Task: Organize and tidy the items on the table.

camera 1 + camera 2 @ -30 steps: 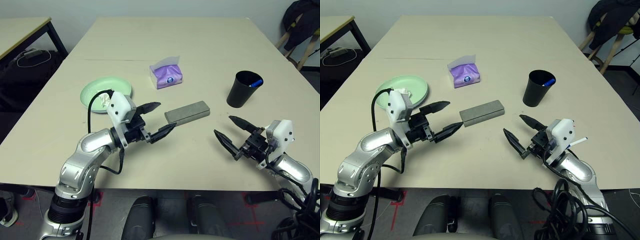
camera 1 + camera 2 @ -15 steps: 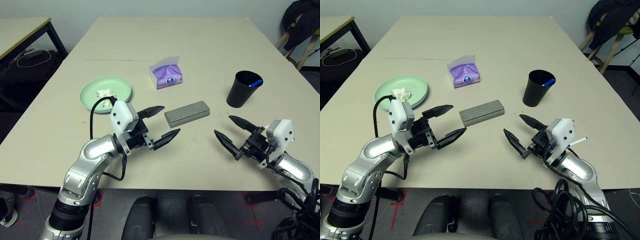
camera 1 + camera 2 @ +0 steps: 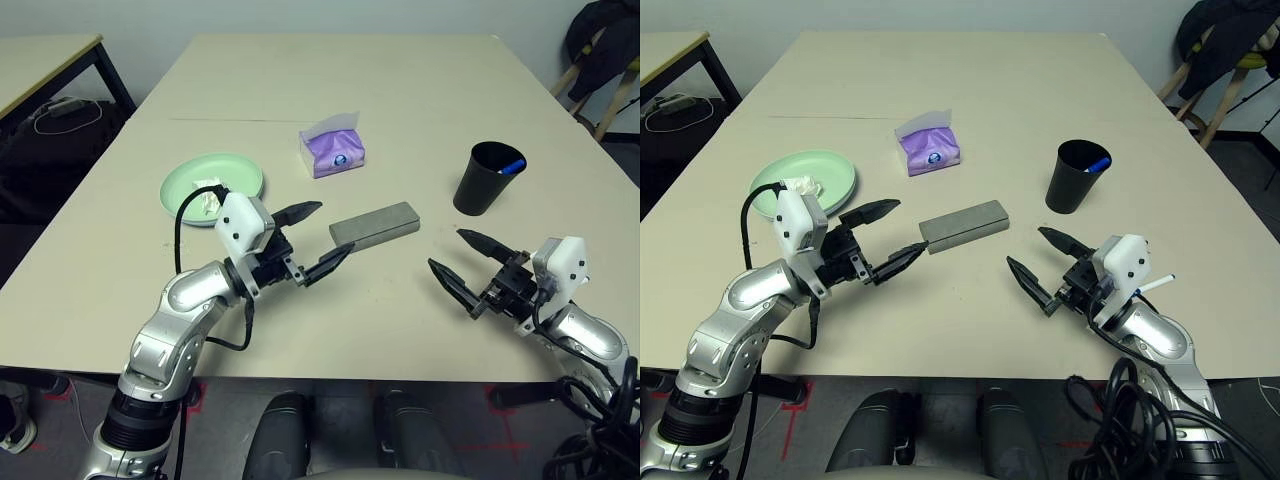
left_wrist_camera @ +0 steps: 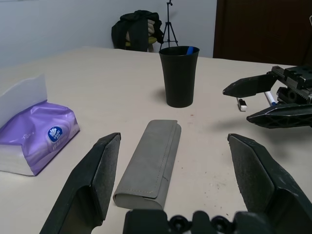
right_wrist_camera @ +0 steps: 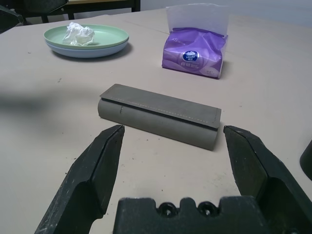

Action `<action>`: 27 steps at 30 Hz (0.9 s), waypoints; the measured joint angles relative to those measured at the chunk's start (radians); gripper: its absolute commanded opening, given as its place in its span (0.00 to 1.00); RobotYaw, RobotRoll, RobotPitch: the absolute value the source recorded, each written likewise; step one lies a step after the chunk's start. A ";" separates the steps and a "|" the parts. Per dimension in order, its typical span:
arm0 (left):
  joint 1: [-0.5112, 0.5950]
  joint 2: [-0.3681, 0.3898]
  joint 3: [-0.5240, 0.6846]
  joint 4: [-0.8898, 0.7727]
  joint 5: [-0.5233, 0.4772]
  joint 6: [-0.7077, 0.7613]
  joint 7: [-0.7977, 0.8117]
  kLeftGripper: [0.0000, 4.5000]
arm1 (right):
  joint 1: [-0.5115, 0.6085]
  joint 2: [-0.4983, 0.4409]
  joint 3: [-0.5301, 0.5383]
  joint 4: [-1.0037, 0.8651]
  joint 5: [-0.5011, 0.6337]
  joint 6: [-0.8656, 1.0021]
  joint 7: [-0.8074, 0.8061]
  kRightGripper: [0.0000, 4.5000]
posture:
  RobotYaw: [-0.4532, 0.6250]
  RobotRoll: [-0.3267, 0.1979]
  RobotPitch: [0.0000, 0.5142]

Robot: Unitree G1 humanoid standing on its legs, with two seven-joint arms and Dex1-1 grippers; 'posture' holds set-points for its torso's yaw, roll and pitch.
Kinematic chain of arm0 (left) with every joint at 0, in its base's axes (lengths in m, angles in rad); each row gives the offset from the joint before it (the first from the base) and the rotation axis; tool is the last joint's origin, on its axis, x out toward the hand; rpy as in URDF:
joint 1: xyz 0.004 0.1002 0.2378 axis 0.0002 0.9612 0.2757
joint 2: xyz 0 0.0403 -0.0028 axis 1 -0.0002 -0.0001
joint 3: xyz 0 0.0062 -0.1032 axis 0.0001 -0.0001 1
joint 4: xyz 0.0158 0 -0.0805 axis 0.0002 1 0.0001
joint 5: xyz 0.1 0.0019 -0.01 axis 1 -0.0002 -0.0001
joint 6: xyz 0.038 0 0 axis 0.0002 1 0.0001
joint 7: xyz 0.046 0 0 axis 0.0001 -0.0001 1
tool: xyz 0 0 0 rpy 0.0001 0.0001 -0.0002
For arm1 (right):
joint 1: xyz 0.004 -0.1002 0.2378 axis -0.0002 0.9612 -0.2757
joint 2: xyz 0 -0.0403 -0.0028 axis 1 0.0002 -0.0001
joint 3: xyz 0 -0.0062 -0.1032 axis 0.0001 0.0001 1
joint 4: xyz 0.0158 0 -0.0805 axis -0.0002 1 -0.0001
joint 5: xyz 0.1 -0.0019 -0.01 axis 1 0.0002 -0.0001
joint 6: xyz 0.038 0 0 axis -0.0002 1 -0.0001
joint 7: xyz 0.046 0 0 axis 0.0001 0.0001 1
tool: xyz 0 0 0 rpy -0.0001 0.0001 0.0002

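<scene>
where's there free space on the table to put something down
Wide bare stretch behind the tissue pack and cup; another between the case and the near edge. Crowded: around the case, with both grippers close.

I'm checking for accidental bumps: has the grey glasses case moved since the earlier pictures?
No, the grey glasses case lies as before, in front of the purple tissue pack.

From my side: tissue pack [image 3: 333, 150] behind glasses case [image 3: 375, 228]; cup [image 3: 487, 180] right of case, pen [image 3: 511, 167] in it; stacked plates [image 5: 86, 41] left, crumpled tissue [image 5: 78, 34] on the top one; all on my table [image 3: 330, 80].
</scene>
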 measured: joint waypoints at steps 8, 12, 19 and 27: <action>0.000 0.008 0.000 0.001 0.000 0.022 0.000 0.99 | 0.001 -0.001 0.000 0.000 0.000 0.000 0.003 1.00 | 0.44 0.62 0.18; 0.000 0.013 0.000 0.001 0.000 0.024 0.000 0.99 | 0.002 -0.031 -0.005 -0.003 0.001 0.005 0.006 1.00 | 0.44 0.62 0.18; 0.000 0.022 0.000 0.001 0.000 0.032 -0.001 0.99 | -0.066 -0.320 -0.091 -0.043 0.053 0.226 0.069 1.00 | 0.42 0.62 0.19; -0.005 0.025 -0.002 0.005 0.000 0.032 -0.003 0.99 | -0.305 -0.673 -0.011 0.009 0.069 0.562 0.270 1.00 | 0.42 0.62 0.19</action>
